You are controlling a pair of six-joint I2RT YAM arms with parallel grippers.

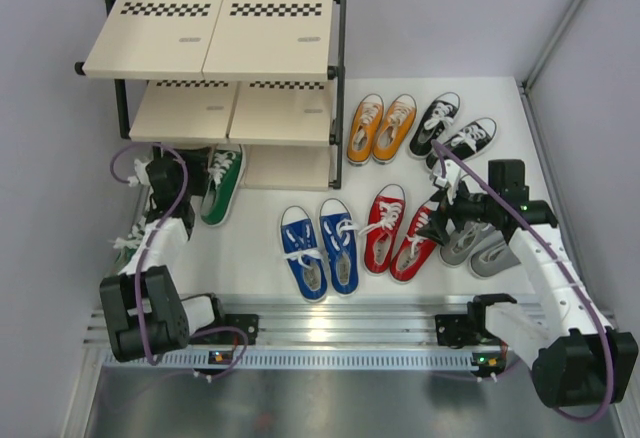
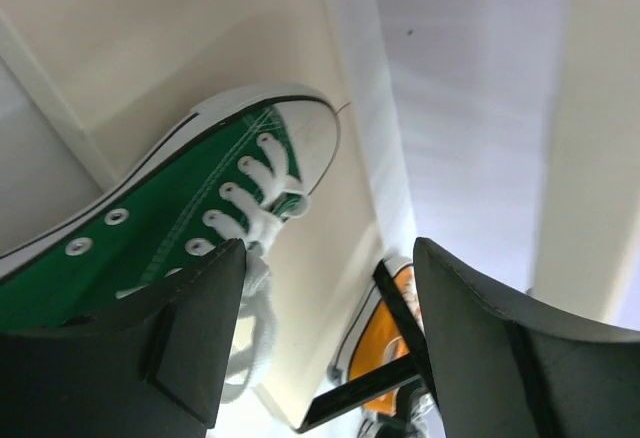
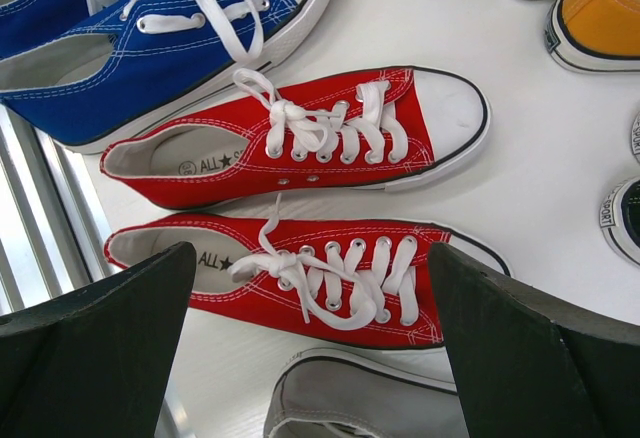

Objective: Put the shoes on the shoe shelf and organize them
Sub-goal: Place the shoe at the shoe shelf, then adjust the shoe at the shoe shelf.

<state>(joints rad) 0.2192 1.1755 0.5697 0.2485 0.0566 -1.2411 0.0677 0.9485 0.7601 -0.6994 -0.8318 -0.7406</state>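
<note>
Both released: left jaws should clear the green sneaker (image 2: 150,228) beside them without snagging its laces (image 2: 255,208); right jaws should straddle the red sneaker (image 3: 320,278) between them at midfoot.

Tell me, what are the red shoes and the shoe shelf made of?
The red shoes look like matte woven canvas with visible white stitching, and smooth white rubbery toe caps and soles. The shoe shelf seems to have pale, smooth wood-like boards, possibly laminate, on a black tube frame, probably painted metal.

green shoe (image 1: 222,186) toe-first on shoe shelf (image 1: 215,33) bottom board
</note>
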